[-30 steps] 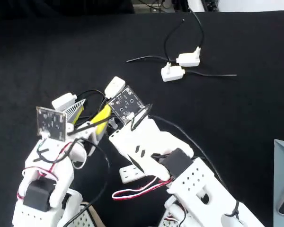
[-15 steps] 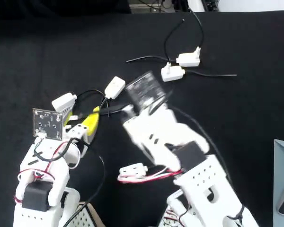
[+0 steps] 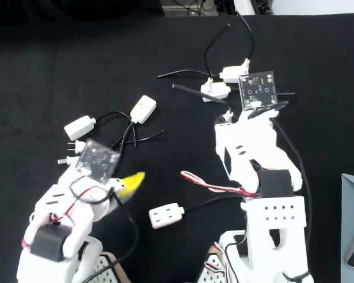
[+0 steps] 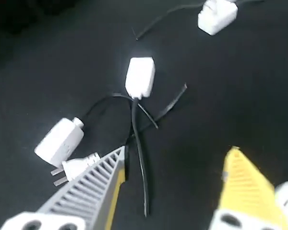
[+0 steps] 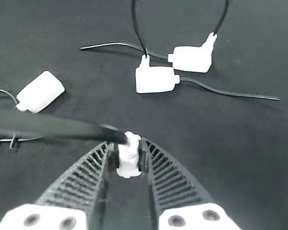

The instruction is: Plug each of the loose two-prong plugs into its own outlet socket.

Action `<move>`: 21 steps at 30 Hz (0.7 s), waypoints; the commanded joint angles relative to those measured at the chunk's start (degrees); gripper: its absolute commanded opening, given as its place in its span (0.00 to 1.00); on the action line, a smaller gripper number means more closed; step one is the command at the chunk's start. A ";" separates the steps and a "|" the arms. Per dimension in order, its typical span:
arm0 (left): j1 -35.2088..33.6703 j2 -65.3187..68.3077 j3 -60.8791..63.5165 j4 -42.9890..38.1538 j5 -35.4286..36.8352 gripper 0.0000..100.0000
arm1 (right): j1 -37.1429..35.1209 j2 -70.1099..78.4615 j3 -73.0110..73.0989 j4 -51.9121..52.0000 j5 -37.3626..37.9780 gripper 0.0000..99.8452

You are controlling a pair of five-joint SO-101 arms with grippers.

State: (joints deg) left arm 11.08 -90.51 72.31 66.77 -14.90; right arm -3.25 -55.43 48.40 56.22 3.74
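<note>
Black cloth, matte and finely woven, covers the counter (image 3: 59, 65). My right arm (image 3: 251, 153) is stretched forward from its base toward the far side, with the wrist tipped down. The right gripper (image 5: 128, 143) has its ribbed grey jaws clamped on a small white plug (image 5: 128, 160). The plug is a rounded moulded piece standing upright between the jaws, and a stiff black cable (image 5: 48, 125) runs off sideways from its top.

Just beyond those jaws lie the near socket block (image 5: 156, 79) and the far socket block (image 5: 192, 58). Both are smooth white plastic boxes with softened corners. They sit just beside each other, and each trails a thin black lead.

My left arm (image 3: 65, 212) is folded low at the near left of the counter, its wrist angled down at a tangle of leads. The left gripper (image 4: 177, 153) has its jaws spread wide apart over the leads. One jaw is grey with a ribbed lattice face, and the other is a yellow wedge.

A loose two-prong plug (image 4: 77, 165) lies flat by the tip of the grey jaw, its two prongs pointing away from the tangle. Just beside it is a rounded white block (image 4: 60, 141). A slimmer white block (image 4: 140, 76) lies farther out, and glossy black leads loop between the two blocks.

From above, I can also see a flat white outlet strip (image 3: 166, 215) on the counter between the two arm bases, with slots in its top face.
</note>
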 commanded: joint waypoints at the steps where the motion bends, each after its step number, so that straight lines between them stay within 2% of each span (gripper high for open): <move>1: 2.15 8.88 -3.74 2.02 -4.66 0.35 | 1.32 -0.22 -1.54 -0.09 0.18 0.01; 6: 8.40 19.78 -8.66 5.63 -9.58 0.35 | 4.84 -0.22 -0.66 -0.18 0.26 0.01; 12: 17.19 28.31 -11.21 5.27 -9.76 0.35 | 9.67 -0.22 -0.66 0.00 2.90 0.01; 21: 19.56 43.34 -10.95 -6.07 -7.82 0.35 | 15.03 -0.22 -0.57 0.26 4.66 0.01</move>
State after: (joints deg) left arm 29.98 -51.21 64.22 64.31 -23.34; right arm 9.49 -55.43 48.40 56.22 7.96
